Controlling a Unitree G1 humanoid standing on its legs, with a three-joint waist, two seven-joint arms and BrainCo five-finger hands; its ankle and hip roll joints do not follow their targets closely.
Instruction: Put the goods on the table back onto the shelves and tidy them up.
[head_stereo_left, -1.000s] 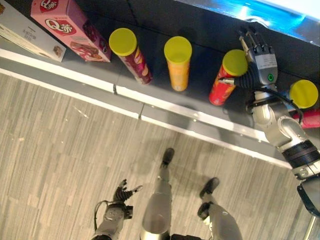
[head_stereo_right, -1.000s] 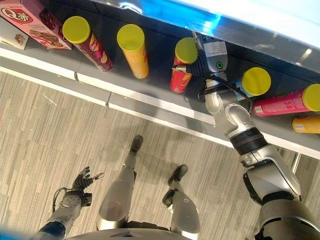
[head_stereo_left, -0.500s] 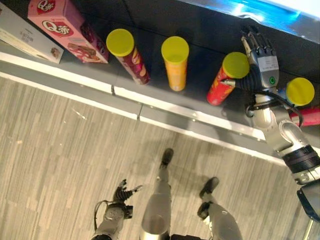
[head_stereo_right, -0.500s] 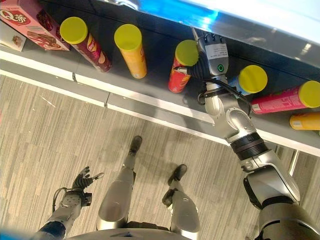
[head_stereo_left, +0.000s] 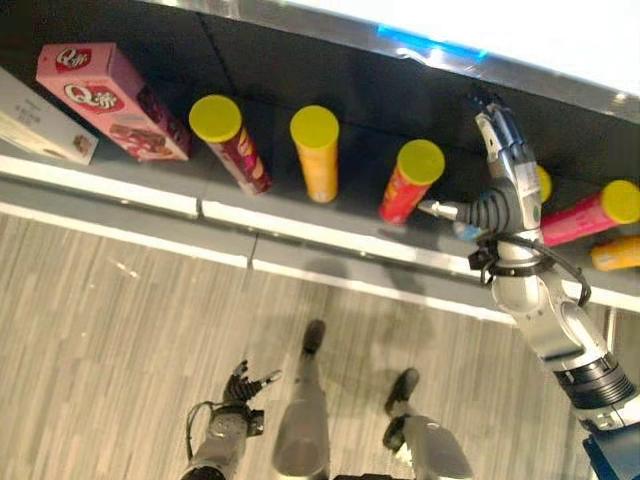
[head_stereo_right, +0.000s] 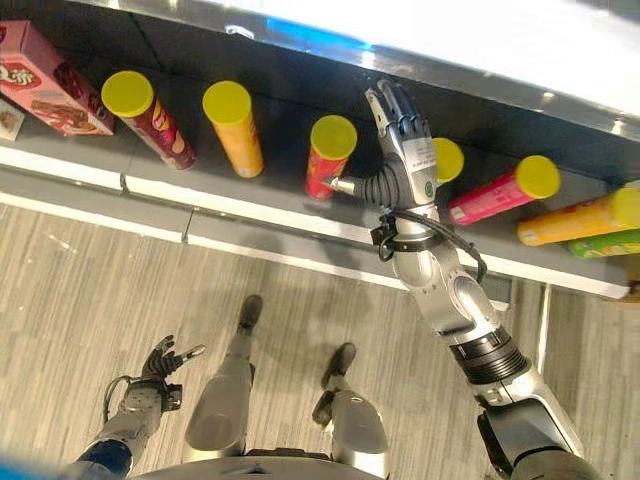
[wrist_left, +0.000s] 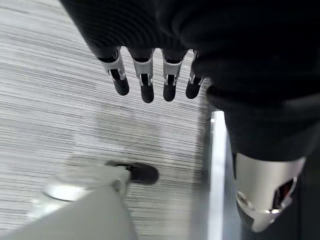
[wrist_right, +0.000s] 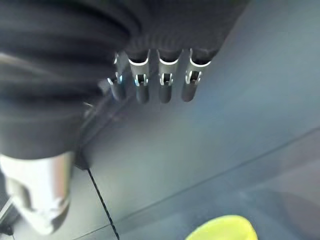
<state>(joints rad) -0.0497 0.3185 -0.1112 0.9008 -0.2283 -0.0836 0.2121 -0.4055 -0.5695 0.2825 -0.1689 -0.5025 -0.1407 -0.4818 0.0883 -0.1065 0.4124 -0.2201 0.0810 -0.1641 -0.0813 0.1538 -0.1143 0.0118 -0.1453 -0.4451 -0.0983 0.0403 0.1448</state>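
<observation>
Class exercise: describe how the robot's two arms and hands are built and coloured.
Both arms are silver-grey. The right hand has silver fingers with dark tips, a dark ribbed cover at the thumb, a small green round mark on its silver back, and a black cable looped at the wrist. The left hand looks dark, with silver fingers.

Right arm raised, left arm hanging low

The right hand (head_stereo_right: 402, 140) reaches up and forward with straight, empty fingers; the left hand (head_stereo_left: 243, 390) hangs low by the robot's side, its fingers loosely spread.
</observation>
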